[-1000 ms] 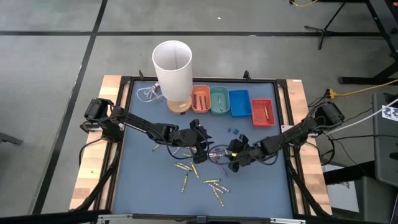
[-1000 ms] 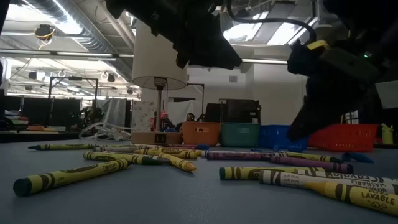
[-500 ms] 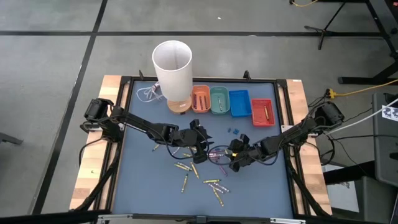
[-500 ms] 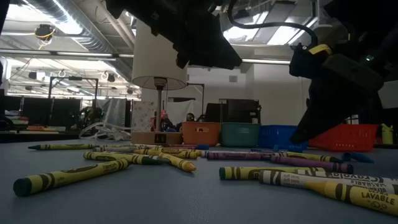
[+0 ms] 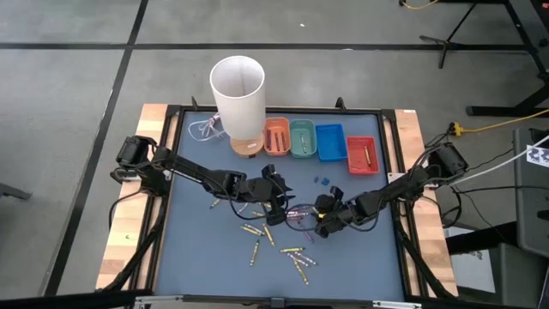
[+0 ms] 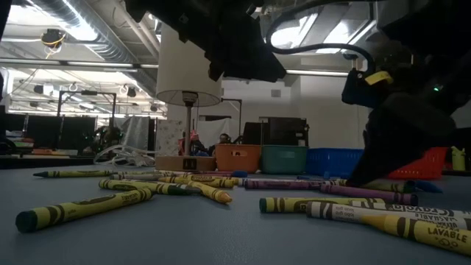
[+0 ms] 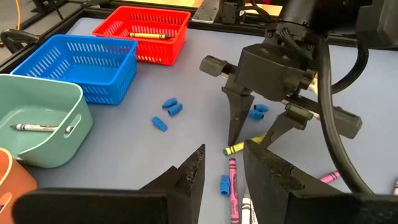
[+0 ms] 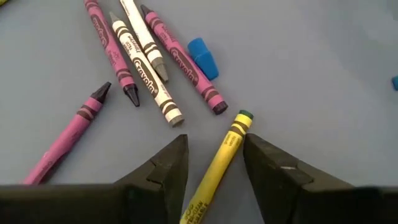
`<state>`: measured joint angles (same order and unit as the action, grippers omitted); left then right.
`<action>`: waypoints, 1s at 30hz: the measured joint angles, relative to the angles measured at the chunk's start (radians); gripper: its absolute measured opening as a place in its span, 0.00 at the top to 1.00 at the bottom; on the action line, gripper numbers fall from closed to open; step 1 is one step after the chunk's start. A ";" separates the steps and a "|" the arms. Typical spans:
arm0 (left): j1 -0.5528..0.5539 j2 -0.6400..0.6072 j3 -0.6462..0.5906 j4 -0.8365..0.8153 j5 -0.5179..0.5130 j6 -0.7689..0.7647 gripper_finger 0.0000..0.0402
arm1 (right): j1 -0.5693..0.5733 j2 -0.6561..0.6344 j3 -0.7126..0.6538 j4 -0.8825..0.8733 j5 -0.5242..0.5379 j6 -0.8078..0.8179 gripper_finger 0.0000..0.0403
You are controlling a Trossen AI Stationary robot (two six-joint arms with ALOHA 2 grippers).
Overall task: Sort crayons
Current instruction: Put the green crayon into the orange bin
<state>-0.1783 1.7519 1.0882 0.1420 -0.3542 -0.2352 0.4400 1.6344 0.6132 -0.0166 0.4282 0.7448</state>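
Several crayons, yellow, purple and pale, lie loose on the blue mat (image 5: 257,257) around its middle (image 5: 283,245). My right gripper (image 5: 322,216) is open and low over the mat. Its fingers stand on either side of a yellow crayon (image 8: 219,163) without touching it; the crayon also shows in the left wrist view (image 7: 239,147). Purple and white crayons (image 8: 149,62) lie just beyond it. My left gripper (image 5: 276,194) is open and empty above the mat's middle, facing the right gripper (image 7: 256,134).
Four small trays stand in a row at the far edge: orange (image 5: 276,137), green (image 5: 302,139), blue (image 5: 329,142) and red (image 5: 361,154). A white-shaded lamp (image 5: 238,94) stands at the far left. Small blue bits (image 5: 322,181) lie near the trays.
My right gripper has gone down to the mat and a little toward the table's left edge, and now stands astride the yellow crayon. The crayons have stayed where they were.
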 joint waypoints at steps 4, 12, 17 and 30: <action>0.000 0.000 0.000 0.000 0.000 0.000 0.77 | 0.000 0.002 0.000 0.000 0.011 0.001 0.73; 0.000 0.000 0.000 0.000 0.000 0.000 0.77 | -0.001 0.003 -0.001 -0.003 0.035 0.001 0.92; 0.000 0.000 0.000 0.000 0.000 0.000 0.77 | -0.001 0.002 -0.002 -0.001 0.036 0.001 0.98; 0.000 0.000 0.000 0.000 0.000 0.002 0.77 | -0.003 -0.141 -0.006 -0.046 0.025 -0.074 0.96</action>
<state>-0.1783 1.7519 1.0882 0.1420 -0.3542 -0.2336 0.4371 1.4932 0.6071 -0.0629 0.4528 0.6711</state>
